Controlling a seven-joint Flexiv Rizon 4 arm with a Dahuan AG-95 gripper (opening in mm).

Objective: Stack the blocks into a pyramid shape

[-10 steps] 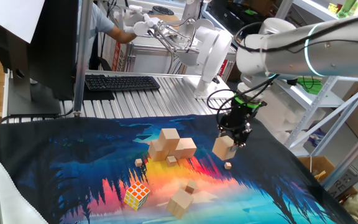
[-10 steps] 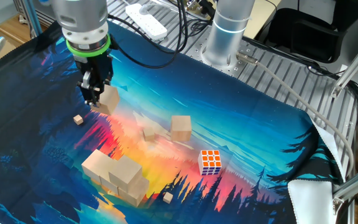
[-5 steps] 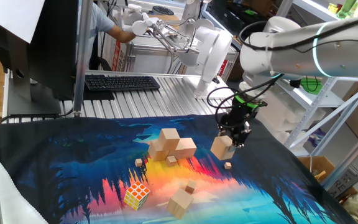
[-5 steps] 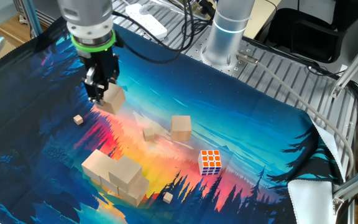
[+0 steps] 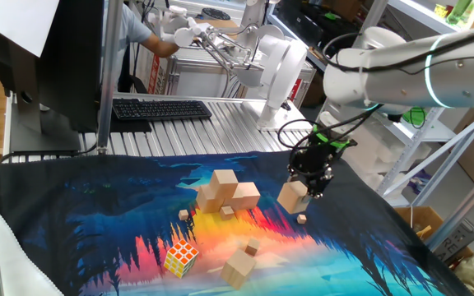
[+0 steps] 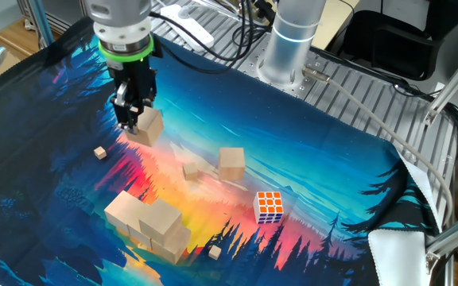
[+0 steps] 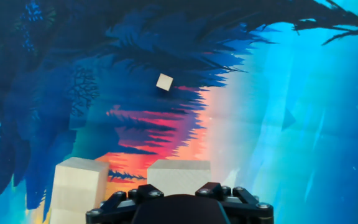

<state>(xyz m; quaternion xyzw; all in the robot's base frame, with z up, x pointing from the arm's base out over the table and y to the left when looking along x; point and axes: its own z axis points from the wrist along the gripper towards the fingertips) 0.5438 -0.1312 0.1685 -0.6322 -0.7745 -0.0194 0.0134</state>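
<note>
Blocks (image 6: 151,225) of pale wood sit clustered on the printed mat (image 6: 324,159), 1 perched atop the others; another block (image 6: 231,163) stands alone near the Rubik's cube (image 6: 269,206). No writing is legible anywhere. The gripper (image 6: 133,125), pointing straight down, is clamped on 1 tilted block (image 6: 148,127), held corner-down above the mat, well apart from the cluster.
</note>
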